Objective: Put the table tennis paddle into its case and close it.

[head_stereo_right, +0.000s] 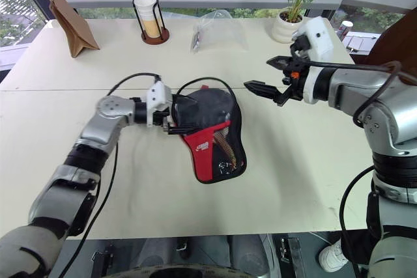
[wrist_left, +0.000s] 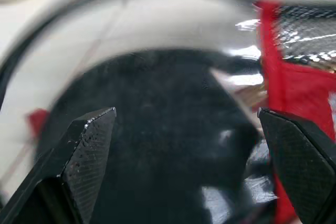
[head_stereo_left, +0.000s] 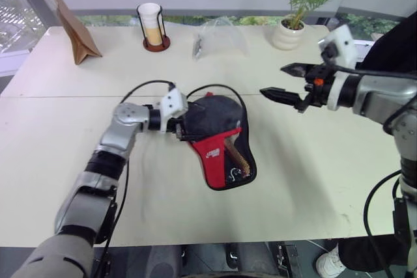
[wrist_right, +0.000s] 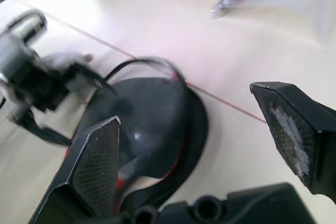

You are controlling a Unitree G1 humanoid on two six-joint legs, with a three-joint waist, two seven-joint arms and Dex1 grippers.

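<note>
My two claws around the paddle case

My left claw (head_stereo_right: pixel 174 122) is spread wide at the round black face of the paddle in the case (head_stereo_right: pixel 212 136); its red panel and clear mesh lie beyond, the striped paddle (head_stereo_right: pixel 225 150) handle showing inside. My right claw (head_stereo_right: pixel 268 76) hangs above, empty, fingers wide.
</note>
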